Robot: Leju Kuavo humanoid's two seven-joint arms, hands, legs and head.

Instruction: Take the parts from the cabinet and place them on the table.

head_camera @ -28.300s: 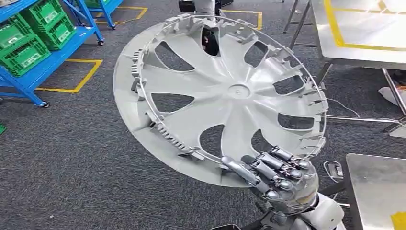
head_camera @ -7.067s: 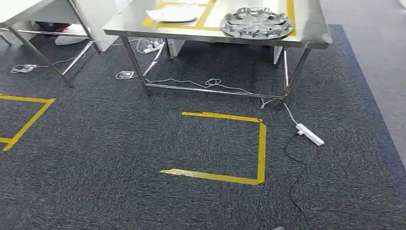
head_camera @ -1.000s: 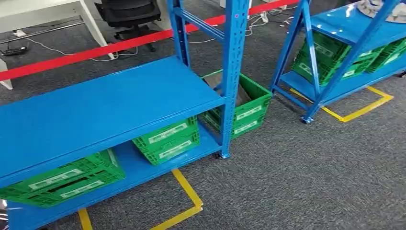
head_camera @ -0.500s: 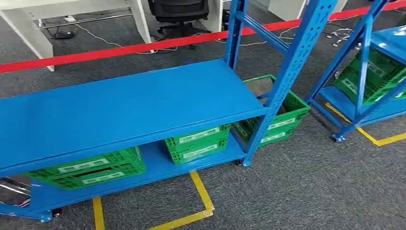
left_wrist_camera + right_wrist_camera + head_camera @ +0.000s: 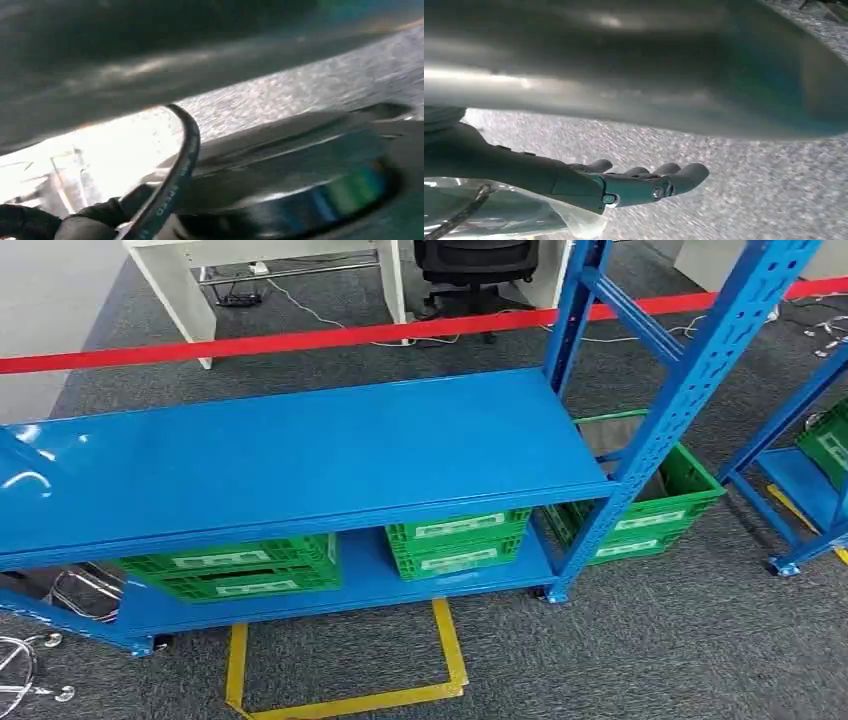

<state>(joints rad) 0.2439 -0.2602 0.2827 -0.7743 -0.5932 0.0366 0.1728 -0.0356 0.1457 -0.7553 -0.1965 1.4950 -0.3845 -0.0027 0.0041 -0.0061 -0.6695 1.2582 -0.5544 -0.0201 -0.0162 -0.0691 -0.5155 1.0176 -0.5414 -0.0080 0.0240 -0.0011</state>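
Step looks like the approach for a fresh pick: head view faces the blue cabinet (image 5: 300, 455), but its wide shelf is bare from this angle and no part for the table is visible on it. Green crates (image 5: 455, 540) sit on the lower shelf; can't tell what's in them. Yellow floor tape (image 5: 345, 695) marks a box in front of the cabinet, likely the stand spot. Next move calls for locating a part first, then squaring up to reach. Right hand (image 5: 624, 182): fingers straight and close together, holding nothing, hanging over grey carpet (image 5: 749, 200). Left hand: wrist view blurred, can't tell its state
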